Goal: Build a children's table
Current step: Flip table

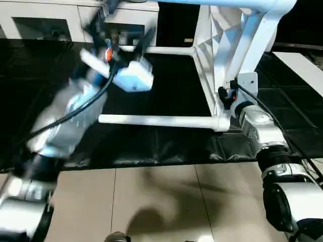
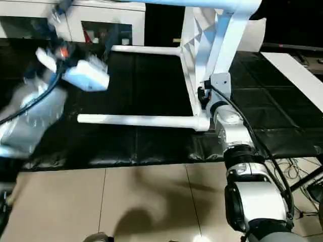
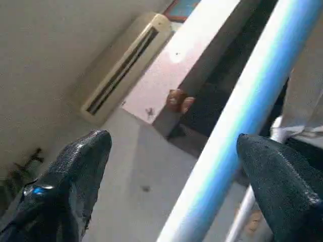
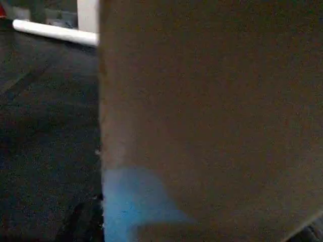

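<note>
The small all-white plastic children's table lies tipped on its side on the black quilted floor mat, its ribbed squarish top standing upright near the robot's right arm and its long round tapered legs reaching out level toward the robot's left. One leg runs low along the mat from the nearer bottom corner socket, another runs farther back, and a third crosses high up; it passes between the two black fingers of the left gripper in the left wrist view. That gripper is raised in front of the white cabinet with glass doors, its jaws spread wide and holding nothing; the upper leg sits in the gap without visible contact. The right gripper is pressed up against the edge of the upright top, just above the nearer corner socket, and a pale surface sits right against its wrist camera; I cannot tell whether its jaws are parted or clamped on that edge. The step in hand looks like bracing the top with the right arm while the left goes for the upper leg, to seat it or to turn the table upright. The next move would call for centring the leg between the left fingers and closing firmly, while the right keeps the top from sliding.
</note>
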Controlling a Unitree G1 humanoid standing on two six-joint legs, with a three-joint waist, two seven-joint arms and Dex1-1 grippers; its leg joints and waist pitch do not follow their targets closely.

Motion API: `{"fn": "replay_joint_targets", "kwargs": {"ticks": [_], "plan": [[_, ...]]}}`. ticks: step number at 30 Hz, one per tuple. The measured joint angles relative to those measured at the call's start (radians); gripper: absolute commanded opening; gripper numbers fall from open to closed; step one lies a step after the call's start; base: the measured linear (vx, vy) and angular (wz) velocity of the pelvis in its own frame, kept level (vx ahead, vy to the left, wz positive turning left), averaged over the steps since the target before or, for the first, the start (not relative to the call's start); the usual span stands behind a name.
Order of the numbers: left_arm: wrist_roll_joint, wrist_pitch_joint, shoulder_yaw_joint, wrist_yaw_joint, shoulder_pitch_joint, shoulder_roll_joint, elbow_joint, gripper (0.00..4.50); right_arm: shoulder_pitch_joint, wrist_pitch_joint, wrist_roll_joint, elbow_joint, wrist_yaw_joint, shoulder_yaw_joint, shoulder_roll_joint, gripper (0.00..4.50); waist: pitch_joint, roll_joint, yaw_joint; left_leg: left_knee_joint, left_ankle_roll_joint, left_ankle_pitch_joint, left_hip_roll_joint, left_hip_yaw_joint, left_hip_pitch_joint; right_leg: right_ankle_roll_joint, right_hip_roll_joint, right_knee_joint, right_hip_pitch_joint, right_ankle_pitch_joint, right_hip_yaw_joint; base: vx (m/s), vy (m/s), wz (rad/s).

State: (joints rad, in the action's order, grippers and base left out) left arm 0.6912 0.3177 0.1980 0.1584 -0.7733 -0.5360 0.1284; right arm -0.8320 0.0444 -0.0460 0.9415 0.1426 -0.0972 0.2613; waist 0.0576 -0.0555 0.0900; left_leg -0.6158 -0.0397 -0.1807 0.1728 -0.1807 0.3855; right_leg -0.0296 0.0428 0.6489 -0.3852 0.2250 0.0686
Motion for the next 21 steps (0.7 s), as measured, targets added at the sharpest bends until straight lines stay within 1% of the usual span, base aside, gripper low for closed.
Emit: {"fn": "replay_joint_targets", "kwargs": {"ticks": [8,9,12,13,14,15,17,18,20,21], "plan": [[0.048,-0.028,0.027,0.007,-0.091,0.007,0.156,4.50,-0.001,-0.009,0.002,0.002,0.004,0.007,-0.001,1.97,0.000,0.000,0.001,0.000,0.000,0.000,0.000,0.000,0.001,0.000,0.000,0.000,-0.001,0.000,0.000,0.000,0.000,0.00],[0.051,-0.029,0.030,0.007,-0.102,0.009,0.176,4.21,-0.001,-0.009,0.002,0.002,0.003,0.008,-0.001,1.97,0.000,0.000,0.001,0.000,0.000,0.000,0.000,0.000,0.001,0.000,0.000,0.000,-0.001,0.000,0.000,0.000,0.000,0.00],[0.054,-0.040,0.035,0.010,-0.144,0.029,0.239,4.09,-0.001,-0.011,0.003,0.002,0.002,0.010,0.000,1.97,0.000,0.000,0.001,0.000,0.000,0.000,0.000,0.000,0.001,0.000,0.000,0.000,-0.001,0.000,0.000,0.000,0.000,0.00],[0.054,-0.046,0.035,0.012,-0.154,0.033,0.250,3.95,-0.001,-0.012,0.003,0.002,0.002,0.012,0.000,1.97,0.000,0.000,0.000,0.000,0.000,0.000,0.000,0.000,0.001,0.000,0.000,0.000,-0.001,0.000,0.000,0.000,0.000,0.00],[0.054,-0.052,0.035,0.021,-0.168,0.037,0.267,3.95,-0.001,-0.013,0.003,0.001,0.001,0.015,0.000,1.97,0.000,0.000,0.000,0.000,0.000,0.000,0.000,0.000,0.001,0.000,0.000,0.000,-0.001,0.000,0.000,0.000,0.000,0.00],[0.054,-0.054,0.035,0.024,-0.177,0.038,0.278,3.79,-0.001,-0.013,0.004,0.001,0.001,0.017,0.000,1.97,0.000,0.000,0.000,0.000,0.000,0.000,0.000,0.000,0.001,0.000,0.000,0.000,-0.001,0.000,0.000,0.000,0.000,0.00],[0.052,-0.051,0.035,0.031,-0.186,0.040,0.303,3.63,-0.001,-0.014,0.007,0.001,0.001,0.019,0.003,1.97,0.000,0.001,0.000,0.000,0.000,0.000,0.000,0.000,0.001,0.000,0.000,0.000,-0.001,0.000,0.000,0.000,0.000,0.00],[0.052,-0.050,0.035,0.032,-0.186,0.042,0.313,3.63,-0.001,-0.014,0.008,0.001,0.001,0.019,0.004,1.97,0.001,0.001,0.001,0.000,0.000,0.000,0.000,0.000,0.001,0.000,0.000,0.000,-0.001,0.000,0.000,0.000,0.000,0.00],[0.052,-0.047,0.035,0.033,-0.187,0.043,0.333,3.37,-0.001,-0.014,0.010,0.001,0.001,0.020,0.005,1.97,0.001,0.001,0.001,0.000,0.000,0.000,0.000,0.000,0.002,0.000,0.000,0.000,-0.002,0.000,0.000,0.000,0.000,0.00],[0.052,-0.044,0.035,0.035,-0.191,0.044,0.348,3.37,-0.001,-0.014,0.010,0.001,0.001,0.024,0.008,1.97,0.001,0.001,0.001,0.000,0.000,0.000,0.000,0.000,0.002,0.000,0.000,-0.001,-0.002,0.000,0.000,0.000,0.000,0.00]]}}
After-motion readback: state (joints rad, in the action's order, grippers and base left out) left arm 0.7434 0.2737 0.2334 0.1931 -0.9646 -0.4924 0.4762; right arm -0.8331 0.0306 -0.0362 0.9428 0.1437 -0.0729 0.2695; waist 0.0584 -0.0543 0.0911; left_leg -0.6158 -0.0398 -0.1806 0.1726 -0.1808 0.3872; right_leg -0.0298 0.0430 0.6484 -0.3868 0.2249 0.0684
